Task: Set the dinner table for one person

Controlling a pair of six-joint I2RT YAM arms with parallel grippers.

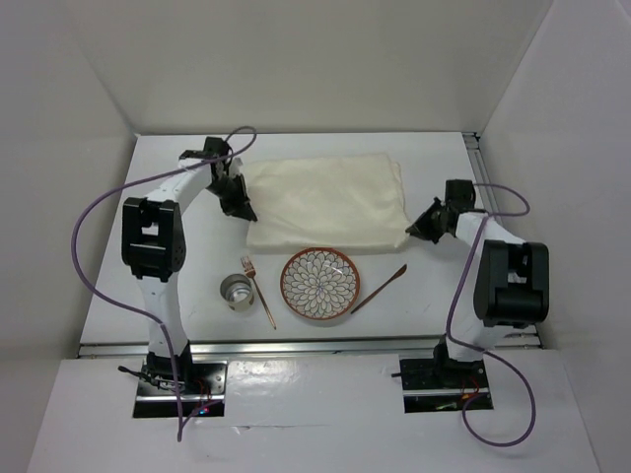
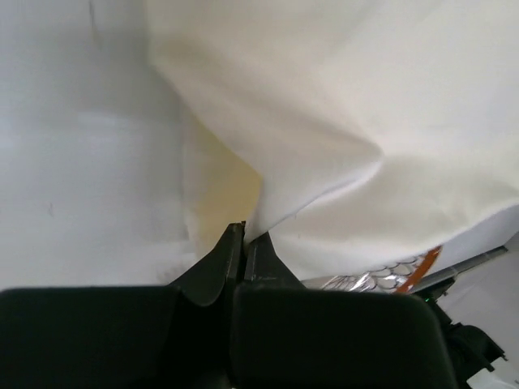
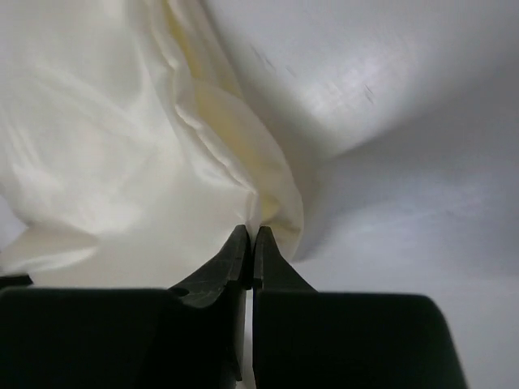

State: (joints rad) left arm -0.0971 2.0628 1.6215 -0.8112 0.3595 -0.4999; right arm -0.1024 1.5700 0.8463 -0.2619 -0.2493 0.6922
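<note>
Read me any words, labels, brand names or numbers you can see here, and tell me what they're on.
No readable text anywhere.
The cloth, metal cup, fork, brown utensil and table are unmarked. The plate carries only a petal pattern.

One cream cloth (image 1: 325,202) lies between my left gripper (image 1: 242,210) and right gripper (image 1: 416,232). Nearer me than both: patterned plate (image 1: 319,285), with fork (image 1: 259,293) and metal cup (image 1: 237,293) on its left and knife (image 1: 380,290) on its right.
</note>
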